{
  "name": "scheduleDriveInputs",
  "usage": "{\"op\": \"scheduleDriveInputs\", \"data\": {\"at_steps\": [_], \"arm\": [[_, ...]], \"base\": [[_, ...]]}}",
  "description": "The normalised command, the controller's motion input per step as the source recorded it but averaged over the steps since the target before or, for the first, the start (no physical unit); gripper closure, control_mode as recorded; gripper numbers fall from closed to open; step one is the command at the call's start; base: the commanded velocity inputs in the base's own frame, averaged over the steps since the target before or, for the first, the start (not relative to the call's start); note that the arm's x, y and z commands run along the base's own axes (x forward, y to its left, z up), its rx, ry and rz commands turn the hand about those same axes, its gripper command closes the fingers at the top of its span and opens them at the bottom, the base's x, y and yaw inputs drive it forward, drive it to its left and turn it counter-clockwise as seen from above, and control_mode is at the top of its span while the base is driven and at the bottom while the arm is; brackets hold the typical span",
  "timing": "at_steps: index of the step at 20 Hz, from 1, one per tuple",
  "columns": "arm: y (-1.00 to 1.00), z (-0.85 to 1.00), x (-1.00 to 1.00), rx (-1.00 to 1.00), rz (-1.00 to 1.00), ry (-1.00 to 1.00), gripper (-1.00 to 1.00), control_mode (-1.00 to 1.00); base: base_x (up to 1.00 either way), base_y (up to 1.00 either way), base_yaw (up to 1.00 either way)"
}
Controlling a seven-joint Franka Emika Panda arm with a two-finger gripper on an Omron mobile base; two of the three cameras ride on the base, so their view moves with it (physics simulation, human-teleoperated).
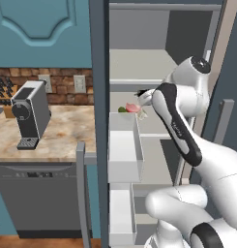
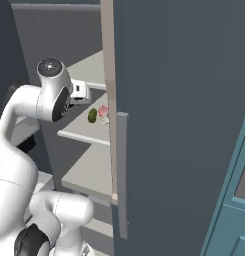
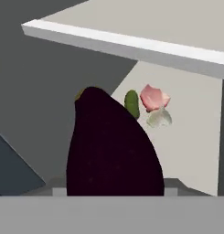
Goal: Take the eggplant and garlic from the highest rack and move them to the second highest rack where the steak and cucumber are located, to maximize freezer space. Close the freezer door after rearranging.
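A big dark purple eggplant (image 3: 113, 151) stands close in the hand view, with my gripper (image 3: 114, 189) shut on its lower end. The fingertips show on either side of it. Beyond it, on the second highest rack (image 3: 191, 137), lie a green cucumber (image 3: 131, 103), a pink steak (image 3: 153, 97) and a pale garlic (image 3: 160, 118) close together. The highest rack (image 3: 131, 43) runs above them as a white edge. From the left base view, my hand (image 1: 140, 93) sits just under that rack, near the steak (image 1: 132, 107) and cucumber (image 1: 122, 109). The freezer door (image 2: 184, 125) stands open.
White door bins (image 1: 124, 145) hang left of the arm. A grey coffee machine (image 1: 30, 114) and a knife block (image 1: 7, 97) stand on the marble counter (image 1: 66, 131), above a dishwasher (image 1: 40, 198). The door's long handle (image 2: 122, 175) is close to the arm's right.
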Motion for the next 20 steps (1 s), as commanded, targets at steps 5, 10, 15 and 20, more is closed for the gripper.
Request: {"op": "scheduleDriveInputs", "data": {"at_steps": [5,10,15,20], "arm": [[-0.05,-0.72,-0.17,-0.12,-0.02,0.29,1.0,-1.0],[-0.09,-0.56,0.12,-0.01,-0.03,0.23,1.0,-1.0],[-0.11,-0.53,0.34,0.0,-0.03,0.14,1.0,-1.0],[-0.07,-0.42,0.43,0.0,-0.09,0.01,1.0,-1.0]], "base": [[0.0,0.0,0.0],[0.0,0.0,0.0],[0.0,0.0,0.0],[0.0,0.0,0.0]]}}
